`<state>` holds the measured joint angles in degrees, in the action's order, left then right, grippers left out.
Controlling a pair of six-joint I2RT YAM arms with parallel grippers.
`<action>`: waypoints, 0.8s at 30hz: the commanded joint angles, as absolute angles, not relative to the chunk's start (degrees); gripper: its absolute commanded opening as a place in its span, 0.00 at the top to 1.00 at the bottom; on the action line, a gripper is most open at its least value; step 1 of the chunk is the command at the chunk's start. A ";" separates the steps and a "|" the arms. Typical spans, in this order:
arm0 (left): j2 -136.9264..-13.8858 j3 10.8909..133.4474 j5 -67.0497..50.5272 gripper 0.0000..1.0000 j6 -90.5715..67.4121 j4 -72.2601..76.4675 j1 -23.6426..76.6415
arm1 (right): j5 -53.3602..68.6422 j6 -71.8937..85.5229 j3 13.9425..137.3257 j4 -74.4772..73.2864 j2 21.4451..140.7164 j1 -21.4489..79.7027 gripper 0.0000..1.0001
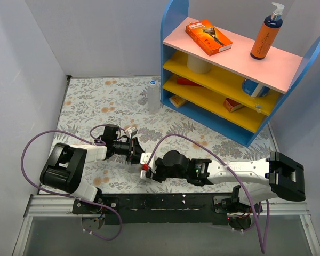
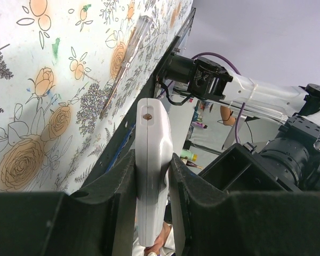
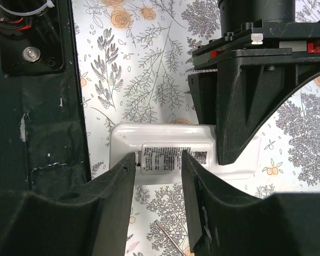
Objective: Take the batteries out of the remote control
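The white remote control [image 3: 165, 140] is held level just above the flowered cloth, its back with a printed label [image 3: 173, 158] facing my right wrist camera. My left gripper [image 2: 152, 181] is shut on the remote [image 2: 153, 160], clamping its broad faces; it shows as the black fingers [image 3: 245, 106] at the remote's right end. My right gripper [image 3: 157, 176] is open, its fingertips straddling the labelled cover. From above, both grippers meet at the remote [image 1: 145, 158], left [image 1: 134, 152] and right [image 1: 149, 169]. The batteries are hidden.
A clear blue-capped bottle [image 1: 153, 95] stands at the back by a blue shelf [image 1: 229, 74] that holds an orange box [image 1: 208, 37] and a pump bottle [image 1: 266, 37]. A thin grey stick [image 3: 170, 237] lies on the cloth under my right gripper. Grey walls at left and right.
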<state>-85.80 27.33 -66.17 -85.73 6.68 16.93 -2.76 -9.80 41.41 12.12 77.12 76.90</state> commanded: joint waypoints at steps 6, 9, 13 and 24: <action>-84.90 27.51 -73.12 1.00 -89.47 7.21 16.79 | -1.05 -12.57 42.62 10.20 79.98 77.26 0.52; -84.90 27.33 -73.12 1.00 -89.56 7.12 16.79 | -2.19 -12.74 42.45 10.63 80.16 77.26 0.53; -85.17 27.42 -73.30 1.00 -89.56 7.03 16.79 | -8.50 -12.92 42.10 10.63 80.16 77.34 0.54; -86.40 27.60 -73.30 1.00 -89.65 6.59 16.52 | -14.59 -15.82 39.38 10.10 77.78 79.71 0.55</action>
<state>-86.67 27.03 -65.82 -85.93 7.84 16.56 -8.93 -13.30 41.36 12.62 77.78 79.18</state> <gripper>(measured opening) 0.246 0.450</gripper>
